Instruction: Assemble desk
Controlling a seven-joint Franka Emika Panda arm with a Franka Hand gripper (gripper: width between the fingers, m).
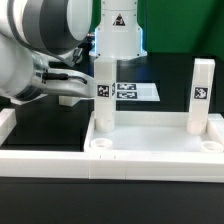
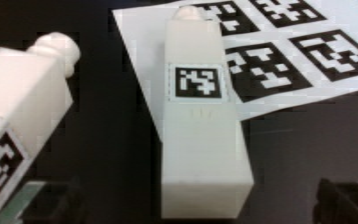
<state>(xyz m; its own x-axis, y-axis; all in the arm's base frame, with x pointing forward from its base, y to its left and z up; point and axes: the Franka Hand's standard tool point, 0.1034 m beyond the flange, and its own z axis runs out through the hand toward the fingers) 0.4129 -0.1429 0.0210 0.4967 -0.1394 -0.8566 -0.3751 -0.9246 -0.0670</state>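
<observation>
The desk top (image 1: 150, 152) sits on the black table (image 1: 45, 128). Two legs stand upright at its back corners, one (image 1: 103, 92) on the exterior view's left, the other (image 1: 200, 95) on its right. The arm's (image 1: 40, 45) jaws are spread wide and grip nothing. A tagged leg (image 2: 202, 110) is lined up between them, and the marker board (image 1: 137, 90) lies behind it.

Black table (image 1: 60, 125), plain and dark. Lying flat on it, toward the edge nearest the exterior camera, the white desk top (image 1: 150, 165), a shallow tray with round corner sockets, and just beside it, on the exterior view's left, a long white border rail (image 1: 40, 163). Farther back, toward the middle of the surface, the marker board (image 1: 135, 91), thin and flat, tags facing up.
</observation>
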